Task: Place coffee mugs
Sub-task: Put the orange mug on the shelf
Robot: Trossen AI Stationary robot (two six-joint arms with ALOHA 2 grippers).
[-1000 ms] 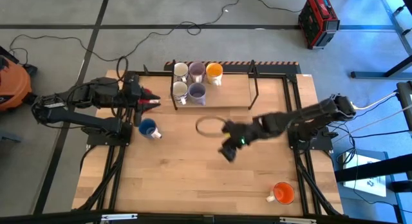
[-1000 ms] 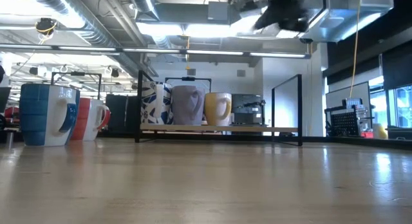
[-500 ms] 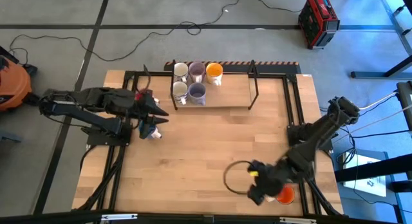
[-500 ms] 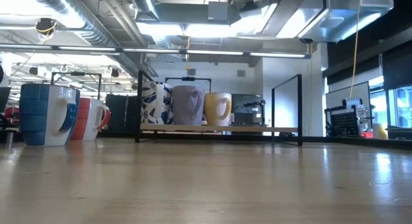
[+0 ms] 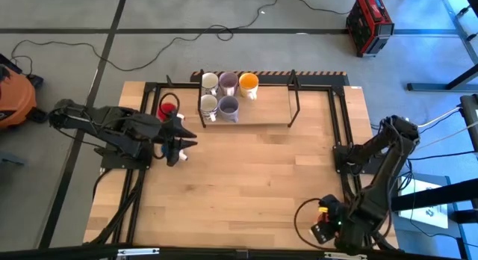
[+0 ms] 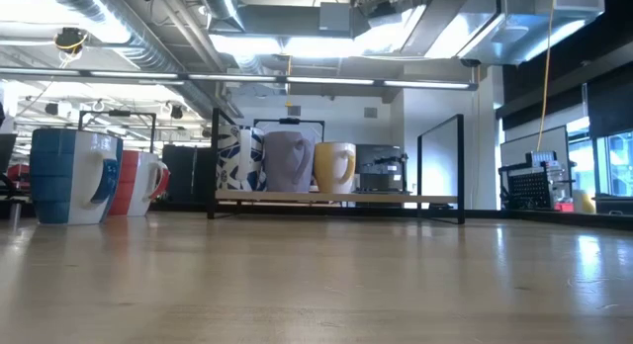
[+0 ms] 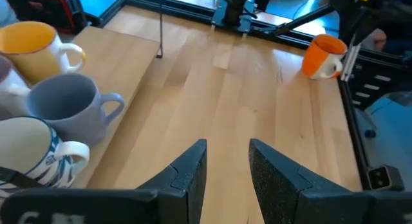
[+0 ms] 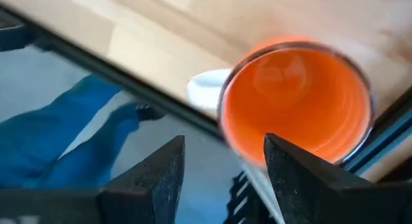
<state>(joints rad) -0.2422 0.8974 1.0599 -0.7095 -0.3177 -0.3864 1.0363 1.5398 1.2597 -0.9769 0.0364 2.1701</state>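
The orange mug (image 8: 296, 102) stands upright by the table's near right corner. My right gripper (image 8: 224, 176) hangs open above it, pointing steeply down, and covers it in the high view (image 5: 323, 228). The blue mug (image 6: 69, 176) and the red mug (image 5: 166, 109) stand at the table's left. My left gripper (image 5: 187, 144) is open above the blue mug, with nothing between its fingers (image 7: 228, 176). Five mugs, namely white, lavender (image 7: 64, 108) and yellow-orange (image 7: 29, 50) ones, sit on the rack's shelf (image 5: 261, 107).
The black-framed rack (image 5: 295, 96) stands at the far middle of the table. Black rails (image 5: 340, 140) run along the table's left and right sides. Bare wood (image 5: 246, 178) lies between the two arms. A blue thing (image 8: 58, 134) lies on the floor beyond the near edge.
My right gripper has swung from the table's middle to the near right corner, rolling and tipping down, and now hangs over the orange mug. My left gripper has gone from beside the red mug toward the near edge and a little right, over the blue mug.
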